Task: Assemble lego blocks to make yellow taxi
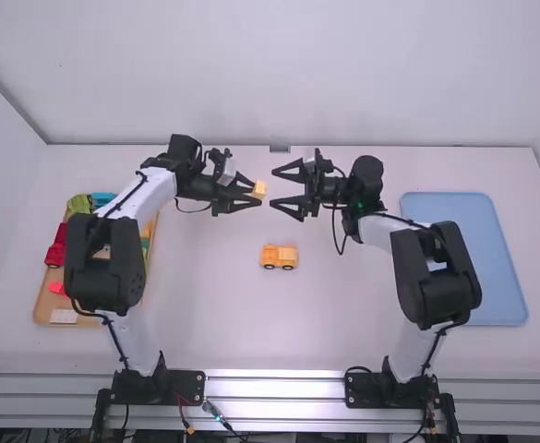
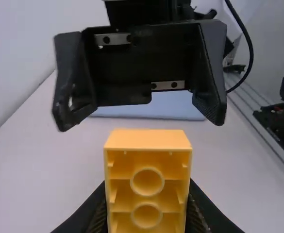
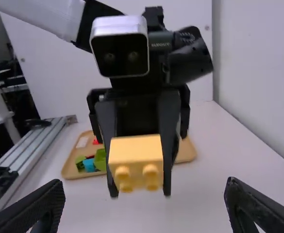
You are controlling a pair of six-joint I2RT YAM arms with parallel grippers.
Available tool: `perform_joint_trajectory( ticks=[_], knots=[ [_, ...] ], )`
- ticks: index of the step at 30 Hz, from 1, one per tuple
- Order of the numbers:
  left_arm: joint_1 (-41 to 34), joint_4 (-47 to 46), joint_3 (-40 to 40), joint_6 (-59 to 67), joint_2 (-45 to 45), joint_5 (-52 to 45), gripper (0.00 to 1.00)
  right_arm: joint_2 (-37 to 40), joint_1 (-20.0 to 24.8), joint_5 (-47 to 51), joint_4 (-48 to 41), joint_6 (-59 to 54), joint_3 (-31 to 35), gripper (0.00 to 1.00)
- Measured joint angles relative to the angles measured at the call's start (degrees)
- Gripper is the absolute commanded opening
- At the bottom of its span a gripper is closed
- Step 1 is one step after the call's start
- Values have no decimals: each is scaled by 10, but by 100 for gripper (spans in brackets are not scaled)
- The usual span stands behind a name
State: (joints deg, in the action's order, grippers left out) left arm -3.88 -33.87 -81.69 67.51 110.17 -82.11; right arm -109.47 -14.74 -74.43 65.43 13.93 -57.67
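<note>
Facing each other inside table edges (image 1: 463, 149); left gripper (image 1: 255, 191) clamped on yellow block (image 1: 260, 189); right gripper (image 1: 274, 187) spread; narrow gap between

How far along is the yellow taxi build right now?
Roughly midway, I'd judge. Done: an orange-yellow vehicle piece with dark wheels sits on the table. In hand: the left end effector grips a yellow block; the right end effector is open, facing it. Left: likely joining that block to the vehicle.
</note>
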Motion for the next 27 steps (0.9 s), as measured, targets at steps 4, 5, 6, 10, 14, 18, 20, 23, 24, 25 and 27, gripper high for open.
perform_joint_trajectory(
  ticks=[4, 5, 6, 10, 14, 18, 20, 23, 24, 25, 27],
  knots=[
    [-1, 26, 18, 0, 0, -24, 2, 0, -13, -8, 0, 7, -5, 83],
    [-1, 27, 20, 0, 0, -26, 2, 0, -15, -10, 0, 7, -5, 82],
    [-1, 27, 21, 0, 0, -29, 2, 0, -17, -12, 0, 8, -4, 80],
    [-1, 34, 21, 0, 0, -37, 2, 0, -21, -15, 0, 9, -5, 72],
    [-1, 45, 22, 0, 0, -43, 2, 0, -21, -15, 0, 9, -5, 67],
    [-3, 46, 22, 0, 0, -46, 2, 0, -21, -13, 0, 9, -5, 64],
    [-3, 50, 22, 0, 0, -48, 2, 0, -21, -7, 0, 9, -5, 63],
    [-4, 54, 22, 0, 0, -49, 2, 0, -23, -1, 0, 6, -5, 63],
    [-4, 57, 21, 0, 0, -49, 2, 0, -24, 1, 0, 3, -5, 63],
    [-4, 58, 22, 0, 0, -49, 2, 0, -23, 1, 0, 2, -5, 63],
    [-3, 59, 22, 0, 0, -49, 2, 0, -23, 1, 0, -4, -5, 63]
  ],
)
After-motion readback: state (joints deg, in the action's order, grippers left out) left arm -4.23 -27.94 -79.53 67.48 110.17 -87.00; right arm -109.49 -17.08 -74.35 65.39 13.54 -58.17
